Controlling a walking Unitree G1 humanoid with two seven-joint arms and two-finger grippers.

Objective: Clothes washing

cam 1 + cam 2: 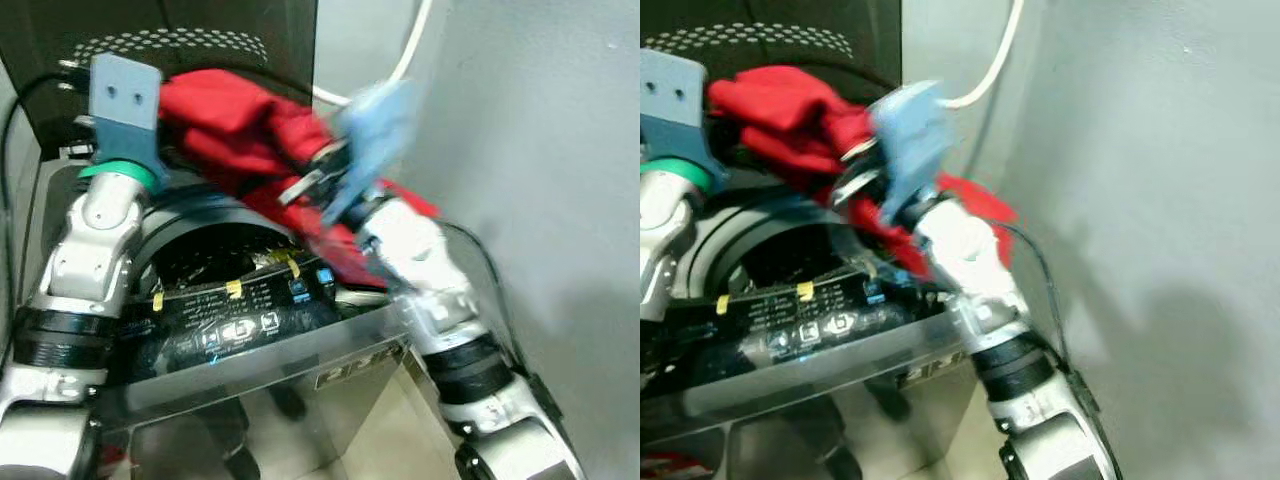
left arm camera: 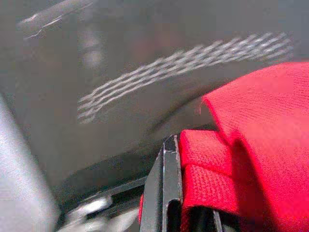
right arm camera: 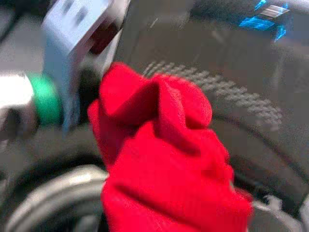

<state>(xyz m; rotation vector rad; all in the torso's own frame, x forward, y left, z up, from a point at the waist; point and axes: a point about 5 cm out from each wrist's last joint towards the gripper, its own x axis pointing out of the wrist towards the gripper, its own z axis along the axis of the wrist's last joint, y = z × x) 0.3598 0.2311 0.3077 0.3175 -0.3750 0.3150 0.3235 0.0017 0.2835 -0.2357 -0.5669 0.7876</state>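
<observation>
A red garment is held bunched up above the round opening of a top-loading washing machine, spanning between the two arms. The left gripper sits at the garment's left end; in its wrist view a black finger lies against folds of red cloth pressed between the fingers — it is clamped on the garment. The right gripper reaches in from the right side, its black fingers buried in the red fabric beneath a pale blue wrist mount; the picture is blurred there, so I cannot tell whether those fingers are apart or together. Below the cloth, the dark drum rim and the control panel with lit blue icons show. A white cable hangs against the grey wall to the right.
</observation>
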